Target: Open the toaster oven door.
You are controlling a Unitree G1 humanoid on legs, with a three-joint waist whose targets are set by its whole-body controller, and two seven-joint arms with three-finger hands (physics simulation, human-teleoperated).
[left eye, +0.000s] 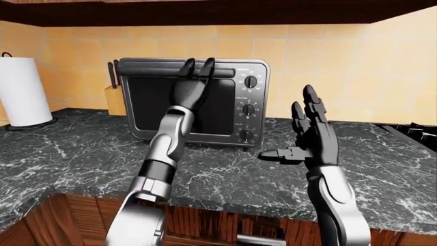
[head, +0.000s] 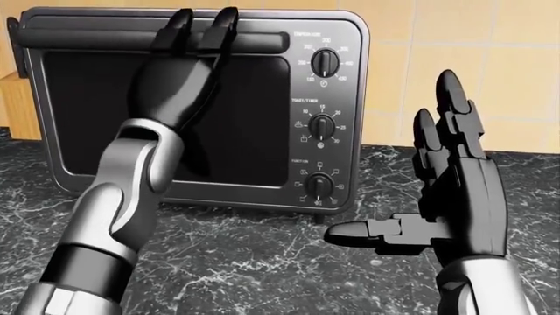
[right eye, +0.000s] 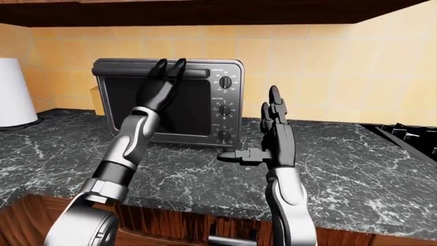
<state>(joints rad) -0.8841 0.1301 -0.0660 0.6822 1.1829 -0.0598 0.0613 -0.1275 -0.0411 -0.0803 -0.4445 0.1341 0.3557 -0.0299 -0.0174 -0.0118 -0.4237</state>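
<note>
The dark grey toaster oven [head: 341,98] stands on the black marble counter against the tiled wall, its glass door [head: 79,111] shut. Along the door's top runs a black bar handle [head: 96,39]. My left hand [head: 204,18] reaches up over the door, its straight fingers lying across the handle's right part with the tips above the bar. The hand is open, and I cannot tell whether it touches the bar. To the right of the oven my right hand [head: 420,178] is raised and open, fingers up and thumb pointing left. Three knobs [head: 322,126] sit in a column on the oven's right panel.
A paper towel roll [left eye: 20,92] stands at the far left of the counter. A wooden knife block [left eye: 113,98] is tucked beside the oven's left side. A stove top [left eye: 416,132] begins at the right. Dark cabinets hang overhead. The counter edge [left eye: 225,202] runs near my body.
</note>
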